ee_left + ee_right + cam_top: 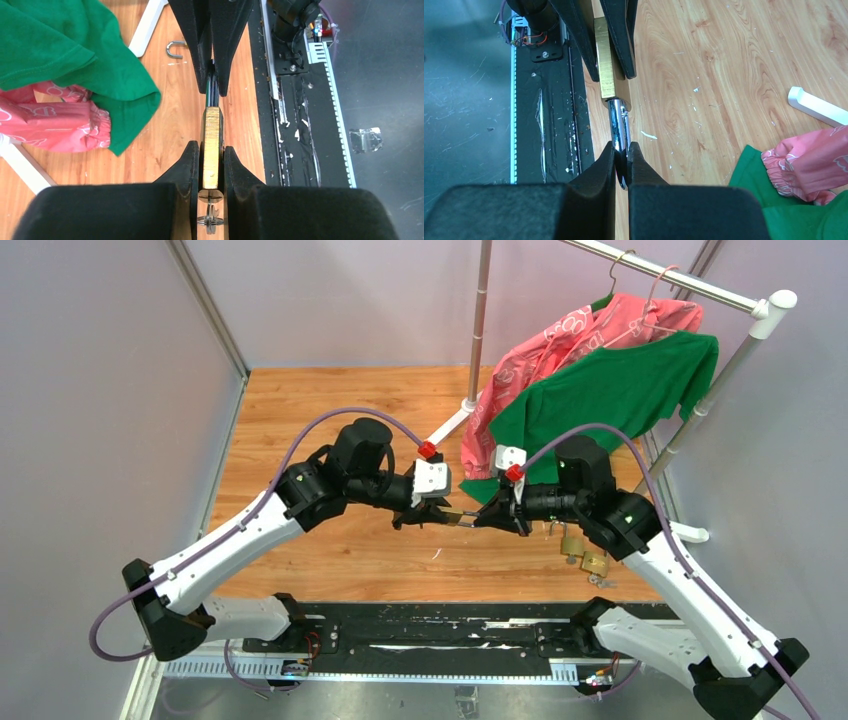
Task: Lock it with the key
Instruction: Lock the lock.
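1. We see the wooden table (pixel 330 430) filling the centre of the top view, with grey walls on both sides.
2. A white clothes rack (pixel 690 280) stands at the upper right. A green shirt (pixel 610 390) and a pink garment (pixel 570 340) hang from it and reach down to the table.
3. The 2 arms meet at the centre of the top view, with the left gripper (pixel 437 517) and the right gripper (pixel 490 518) pointing tip to tip.
4. The padlock (pixel 462 519) is held in the air between the 2 grippers, above the near part of the table.
5. Left jaws: narrow, with the fingers (pixel 190 165) clamped on the flat sides of the brass body (pixel 212 145).
6. Right jaws: almost closed, with the fingers (pixel 608 160) pinching the chrome shackle (pixel 616 122), which extends from the end of the body.
7. 2 spare padlocks (pixel 585 555) lie on the table at the lower right, beside the right arm.
8. A small metal ring (pixel 210 220) shows at the body's near end at the bottom of the left wrist view. We cannot tell whether it belongs to the key.
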